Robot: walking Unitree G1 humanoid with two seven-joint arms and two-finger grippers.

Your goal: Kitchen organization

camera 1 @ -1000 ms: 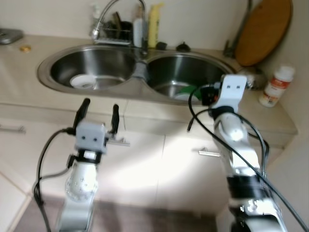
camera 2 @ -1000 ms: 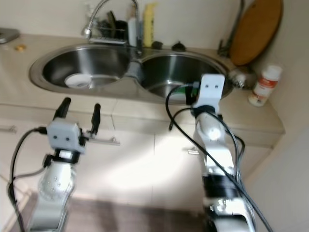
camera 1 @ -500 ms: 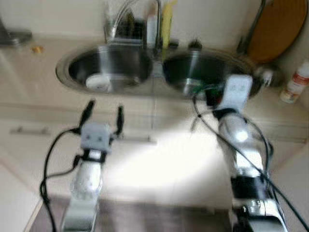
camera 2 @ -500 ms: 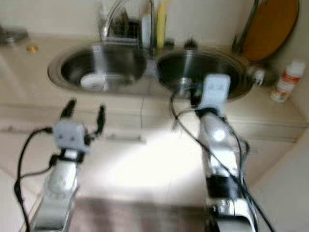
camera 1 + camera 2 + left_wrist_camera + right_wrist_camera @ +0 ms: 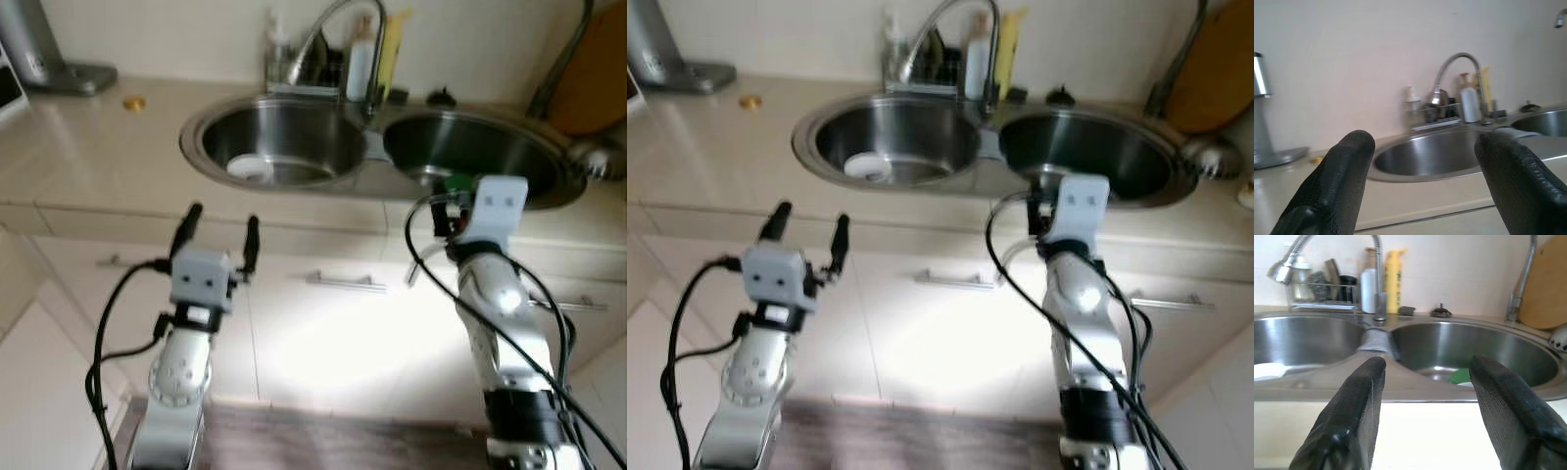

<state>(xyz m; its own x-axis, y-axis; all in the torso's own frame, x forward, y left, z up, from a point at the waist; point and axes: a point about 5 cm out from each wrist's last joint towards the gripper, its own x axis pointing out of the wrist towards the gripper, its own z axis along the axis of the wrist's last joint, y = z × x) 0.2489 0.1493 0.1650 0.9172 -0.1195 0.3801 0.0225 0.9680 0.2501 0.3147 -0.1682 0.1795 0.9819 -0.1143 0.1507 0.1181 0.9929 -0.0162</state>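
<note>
No brand, label or writing is legible on any item.

The double-bowl stainless steel sink is set into the beige bench. The left bowl holds a white round dish; the right bowl holds a green item, partly hidden by the sink rim. A curved chrome faucet rises behind the divider between the bowls. Beside it stand a white bottle and a yellow bottle, with a small wire caddy of dark utensils next to them. A round wooden board leans against the wall at the far right. A small gold-coloured round object lies on the bench left of the sink, near a grey metal appliance base.

Compared with one second ago, the camera view has shifted: the sink now sits further right and the left bench area with the appliance base has entered view. The white bottle with the red label is no longer in frame.

The left tool is raised in front of the cabinet doors, fingers apart, holding nothing. The right tool points at the front edge of the right bowl, fingers apart, holding nothing.
</note>
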